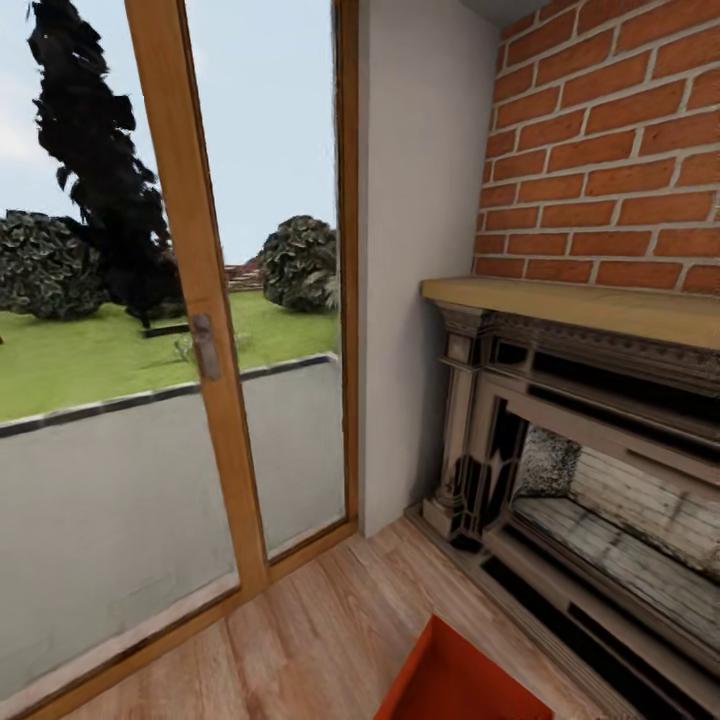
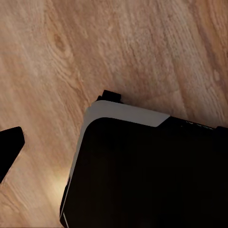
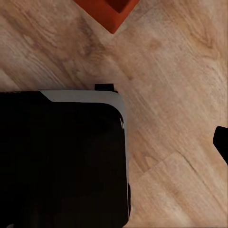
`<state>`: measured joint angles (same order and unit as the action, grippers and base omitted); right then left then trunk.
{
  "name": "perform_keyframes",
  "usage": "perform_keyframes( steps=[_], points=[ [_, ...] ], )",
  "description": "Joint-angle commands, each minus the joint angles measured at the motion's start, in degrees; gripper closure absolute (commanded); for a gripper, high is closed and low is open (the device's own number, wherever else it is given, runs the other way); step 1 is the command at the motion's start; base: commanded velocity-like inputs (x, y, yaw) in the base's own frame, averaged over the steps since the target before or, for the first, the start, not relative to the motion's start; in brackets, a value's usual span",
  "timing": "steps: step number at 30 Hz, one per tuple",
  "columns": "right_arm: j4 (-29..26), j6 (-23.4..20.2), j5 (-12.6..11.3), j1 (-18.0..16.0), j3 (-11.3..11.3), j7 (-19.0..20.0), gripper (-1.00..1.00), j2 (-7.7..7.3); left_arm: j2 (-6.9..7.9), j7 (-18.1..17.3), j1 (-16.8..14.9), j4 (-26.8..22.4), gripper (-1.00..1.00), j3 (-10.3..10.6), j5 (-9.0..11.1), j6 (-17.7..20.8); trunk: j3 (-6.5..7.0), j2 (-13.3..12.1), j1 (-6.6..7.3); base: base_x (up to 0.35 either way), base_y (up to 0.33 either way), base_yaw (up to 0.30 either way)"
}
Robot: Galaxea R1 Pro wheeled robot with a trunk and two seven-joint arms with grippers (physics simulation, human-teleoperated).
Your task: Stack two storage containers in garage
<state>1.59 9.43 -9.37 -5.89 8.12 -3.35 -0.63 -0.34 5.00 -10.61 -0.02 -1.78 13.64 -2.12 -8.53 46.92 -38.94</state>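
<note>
Head view, biggest first: glass sliding door (image 1: 180, 330) w/ wood frame takes left half of frame, lawn + dark shrubs beyond. Red brick fireplace (image 1: 600, 400) fills right side, brick upper right, dark ornate surround + wood mantel mid right. Pale wood-plank floor (image 1: 320, 630) along bottom. So robot is in the living room, facing the corner btwn door and hearth.

Storage container (image 1: 455, 680): orange-red box, one corner pokes in at bottom centre-right of head view, sitting on the planks just in front of fireplace base. Same box's corner at top centre of right wrist view (image 3: 107, 12). 2nd container: not located.

Both wrist cams look down at planks; big black, white-edged body, prob. robot base, covers lower part of each (image 2: 147, 171).

Grippers: a dark fingertip at left edge of left wrist view (image 2: 9, 147), another at right edge of right wrist view (image 3: 222, 140). Apart or together — can't tell for either. Nothing seen held.

Step, my read: approach/pickup of 1st container, nothing carried yet. Next needs: tilt head down + square base to box, bring arms to its walls, grasp, lift, then head for garage.
</note>
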Motion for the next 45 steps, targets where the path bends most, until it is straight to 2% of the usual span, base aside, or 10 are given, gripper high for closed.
perform_keyframes(
  steps=[1, 25, 45],
  points=[
    [0.17, 0.32, -0.56, -0.09, 0.49, -0.05, -1.0, 0.02, -0.01, 0.1, -0.03, 0.02, -1.0, -0.16, 0.16, -0.17, -0.08, 0.06, -0.02, 0.095, 0.337, -0.242],
    [0.17, 0.32, -0.56, -0.09, 0.49, -0.03, -1.0, 0.04, -0.01, 0.1, -0.03, 0.02, -1.0, -0.16, 0.16, -0.21, -0.08, 0.06, -0.02, 0.097, 0.323, -0.242],
    [0.17, 0.32, -0.56, -0.09, 0.49, -0.01, -1.0, 0.02, -0.01, 0.1, -0.03, 0.02, -1.0, -0.16, 0.16, -0.25, -0.08, 0.06, -0.02, 0.005, 0.013, -0.242]
  ],
)
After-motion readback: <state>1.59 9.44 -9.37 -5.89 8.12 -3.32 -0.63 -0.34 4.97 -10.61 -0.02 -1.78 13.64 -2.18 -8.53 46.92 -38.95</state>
